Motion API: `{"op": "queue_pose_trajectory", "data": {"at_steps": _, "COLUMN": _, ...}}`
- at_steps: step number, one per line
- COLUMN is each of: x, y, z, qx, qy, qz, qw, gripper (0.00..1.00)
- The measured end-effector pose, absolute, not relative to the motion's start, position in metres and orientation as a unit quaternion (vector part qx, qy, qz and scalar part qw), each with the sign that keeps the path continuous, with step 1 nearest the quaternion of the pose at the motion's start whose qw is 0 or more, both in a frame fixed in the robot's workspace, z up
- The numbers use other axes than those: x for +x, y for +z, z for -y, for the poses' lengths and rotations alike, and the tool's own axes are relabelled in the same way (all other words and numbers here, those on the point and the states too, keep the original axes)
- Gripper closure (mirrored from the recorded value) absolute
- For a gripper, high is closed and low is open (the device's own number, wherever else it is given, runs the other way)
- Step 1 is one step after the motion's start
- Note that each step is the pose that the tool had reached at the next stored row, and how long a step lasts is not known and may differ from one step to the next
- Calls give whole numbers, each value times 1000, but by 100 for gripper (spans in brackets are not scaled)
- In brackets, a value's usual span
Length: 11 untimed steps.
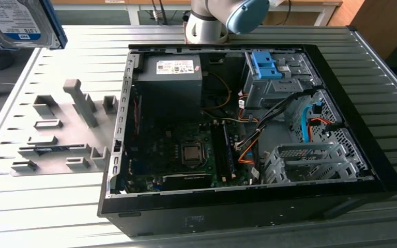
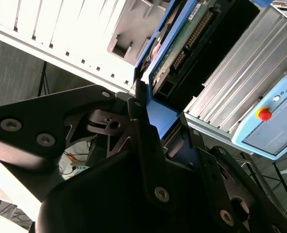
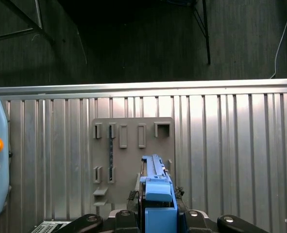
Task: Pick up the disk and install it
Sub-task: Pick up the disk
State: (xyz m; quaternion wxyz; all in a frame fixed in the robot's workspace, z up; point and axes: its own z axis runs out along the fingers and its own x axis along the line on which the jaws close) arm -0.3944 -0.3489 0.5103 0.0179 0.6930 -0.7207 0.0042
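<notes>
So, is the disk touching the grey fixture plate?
Apart. In the exterior view the disk hangs clear of the grey fixture plate, bare table slats showing between them.

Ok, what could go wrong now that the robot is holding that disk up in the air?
1. The gripper grips the disk by one end, high above the table; if it slipped, it would likely fall hard.
2. Loose orange and blue cables cross the open computer case near its metal cages, so the disk could snag on them going in.
</notes>
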Motion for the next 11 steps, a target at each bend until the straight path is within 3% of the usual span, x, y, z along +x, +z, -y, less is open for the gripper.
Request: {"op": "queue_pose_trajectory", "data": {"at_steps": 11, "x": -390, "y": 510, "z": 349, "qx": 693, "qy": 4, "qz": 721, "qw": 18, "gripper": 64}}
